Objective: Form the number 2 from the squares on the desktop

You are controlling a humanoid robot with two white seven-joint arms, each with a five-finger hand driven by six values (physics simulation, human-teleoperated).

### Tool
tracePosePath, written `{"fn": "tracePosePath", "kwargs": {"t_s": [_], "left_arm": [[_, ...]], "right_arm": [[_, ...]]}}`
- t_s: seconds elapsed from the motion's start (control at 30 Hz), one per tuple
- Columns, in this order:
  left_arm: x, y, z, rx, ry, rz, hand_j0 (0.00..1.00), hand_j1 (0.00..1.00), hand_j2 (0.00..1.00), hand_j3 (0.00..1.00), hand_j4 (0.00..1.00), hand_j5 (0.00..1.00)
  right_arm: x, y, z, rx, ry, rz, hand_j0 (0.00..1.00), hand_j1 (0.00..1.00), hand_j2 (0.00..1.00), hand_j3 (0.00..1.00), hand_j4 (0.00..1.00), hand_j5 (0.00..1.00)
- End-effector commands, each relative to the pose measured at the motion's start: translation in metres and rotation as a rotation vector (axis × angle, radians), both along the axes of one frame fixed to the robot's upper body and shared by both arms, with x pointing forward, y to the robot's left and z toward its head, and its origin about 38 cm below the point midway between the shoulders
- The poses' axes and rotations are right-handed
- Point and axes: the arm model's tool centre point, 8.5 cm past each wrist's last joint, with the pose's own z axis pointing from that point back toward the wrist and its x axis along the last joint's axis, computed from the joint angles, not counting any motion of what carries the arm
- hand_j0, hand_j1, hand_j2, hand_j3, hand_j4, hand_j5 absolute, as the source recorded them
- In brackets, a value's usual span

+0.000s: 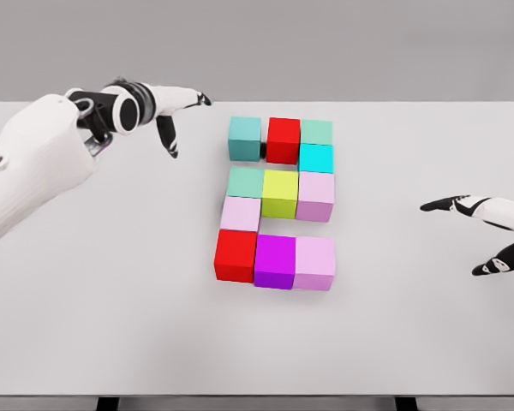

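Note:
Several coloured cubes sit packed together mid-table in a block shape like a 2. The top row holds a teal cube [245,138], a red cube [283,139] and a pale green cube [317,131], with a cyan cube [316,157] below it. The middle row has a pale green cube [245,181], a yellow-green cube [280,192] and a pink cube [316,196]. Lower down are a pink cube [241,213], a red cube [236,255], a magenta cube [275,261] and a pink cube [315,263]. My left hand [178,116] hovers open up-left of the teal cube. My right hand [475,235] is open at the right edge.
The white table [111,300] spreads wide to the left, right and front of the cube cluster. Its front edge runs along the bottom of the head view, and a grey wall stands behind it.

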Motion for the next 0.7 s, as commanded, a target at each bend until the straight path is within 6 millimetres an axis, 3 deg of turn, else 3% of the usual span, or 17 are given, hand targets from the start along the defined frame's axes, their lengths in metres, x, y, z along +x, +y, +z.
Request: {"fn": "tracePosePath", "kwargs": {"t_s": [0.0,0.67], "left_arm": [[-0.004,0.006,-0.01,0.009,0.035,-0.015,1.0,1.0,1.0,1.0,1.0,1.0],[-0.005,0.002,-0.02,0.068,0.115,-0.043,1.0,1.0,1.0,1.0,1.0,1.0]], "right_arm": [[0.0,-0.001,0.001,0.005,0.002,-0.006,1.0,1.0,1.0,1.0,1.0,1.0],[0.001,-0.007,-0.002,0.006,0.008,-0.025,1.0,1.0,1.0,1.0,1.0,1.0]]}}
